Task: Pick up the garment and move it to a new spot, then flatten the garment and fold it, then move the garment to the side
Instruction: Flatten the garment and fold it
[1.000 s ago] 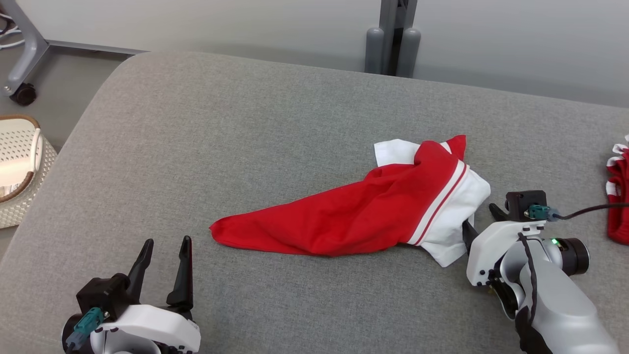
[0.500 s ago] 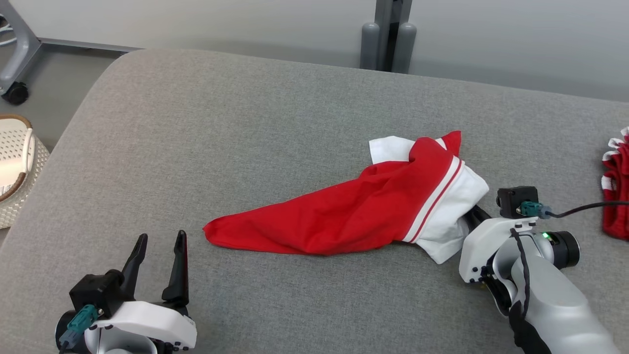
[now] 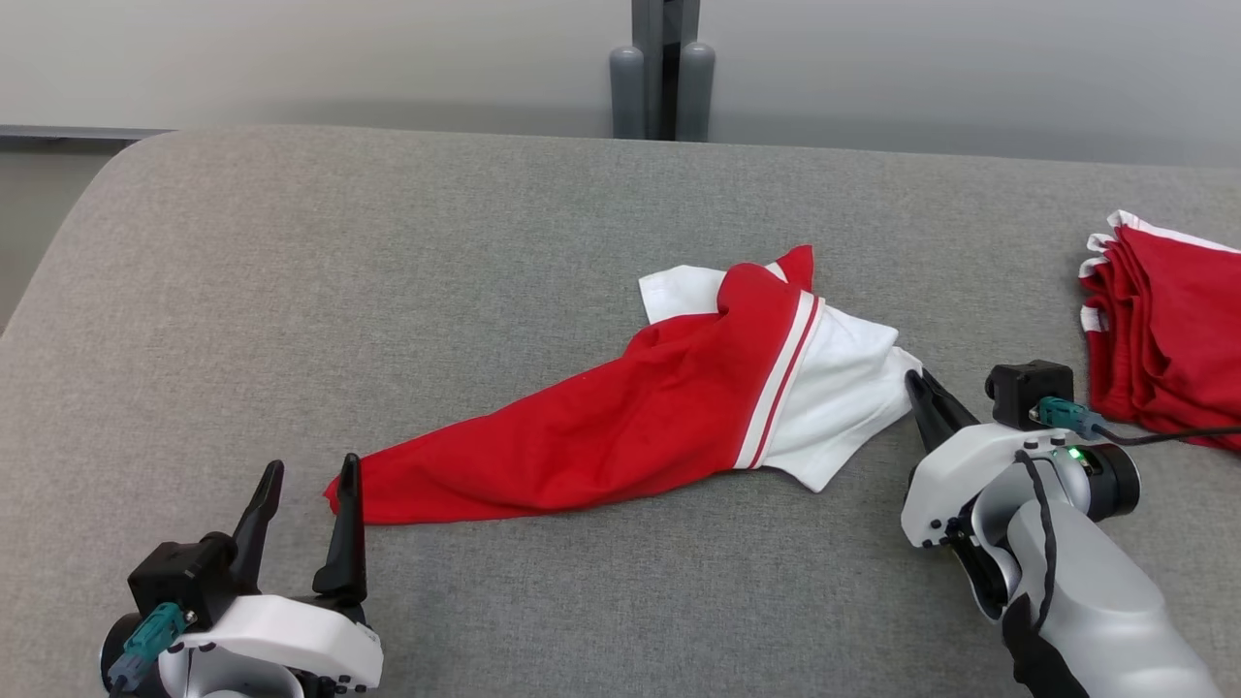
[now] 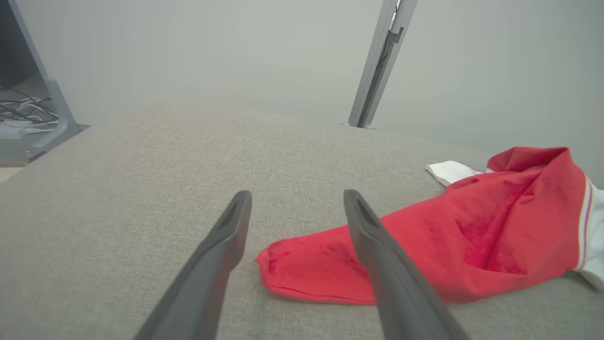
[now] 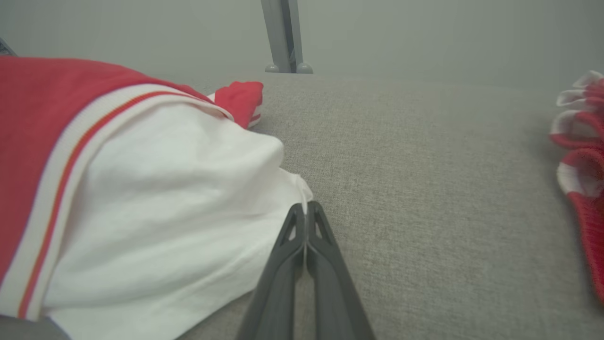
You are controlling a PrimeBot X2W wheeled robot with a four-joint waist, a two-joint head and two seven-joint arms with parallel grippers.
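The garment (image 3: 620, 427) is a red and white top that lies crumpled and stretched out on the grey table (image 3: 388, 291). Its red tip points toward my left gripper. My right gripper (image 3: 916, 378) is shut on the white edge at the garment's right end. In the right wrist view the gripper (image 5: 306, 208) pinches a corner of the white cloth (image 5: 141, 189). My left gripper (image 3: 308, 470) stands open at the lower left, just beside the red tip and holding nothing. In the left wrist view the red tip (image 4: 306, 264) lies between and past the open gripper (image 4: 297, 196).
A stack of folded red and white garments (image 3: 1173, 320) lies at the table's right edge, also seen as the stack (image 5: 580, 156) in the right wrist view. A grey post (image 3: 661, 87) stands behind the table. The table's rounded corner is at the far left.
The camera has turned to the right. My right gripper has shut on the garment's white edge. The garment's red tip now lies close to my left gripper, which stays open.
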